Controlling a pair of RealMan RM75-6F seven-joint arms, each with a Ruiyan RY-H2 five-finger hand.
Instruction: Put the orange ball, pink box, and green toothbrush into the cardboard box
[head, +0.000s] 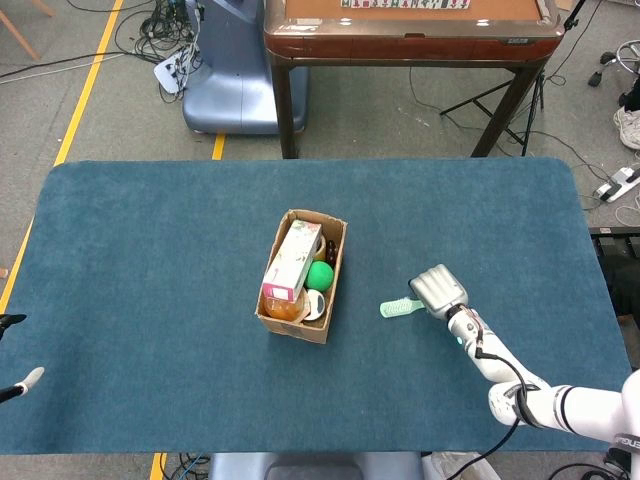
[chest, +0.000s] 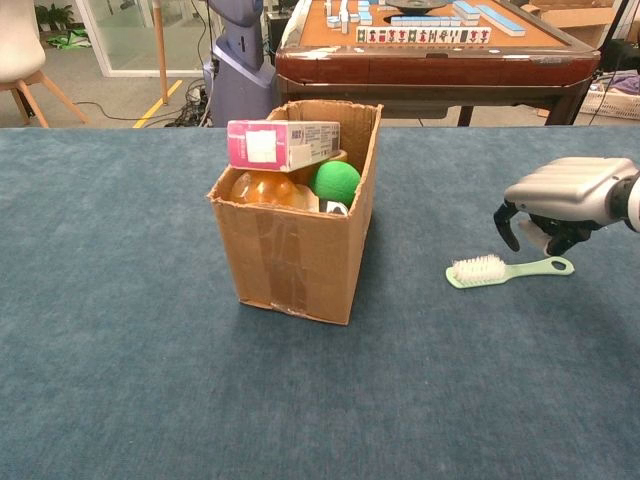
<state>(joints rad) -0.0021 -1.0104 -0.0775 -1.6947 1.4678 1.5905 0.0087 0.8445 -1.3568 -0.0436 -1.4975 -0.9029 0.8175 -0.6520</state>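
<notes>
The cardboard box stands mid-table. Inside it the pink box lies across the top, over the orange ball. The green toothbrush lies flat on the blue cloth to the right of the box, bristles toward the box. My right hand hovers just above the handle end with its fingers hooked downward and nothing in them. Only two fingertips of my left hand show at the left edge of the head view.
A green ball and a small white round item also sit in the box. Beyond the table's far edge stand a wooden mahjong table and a blue machine base.
</notes>
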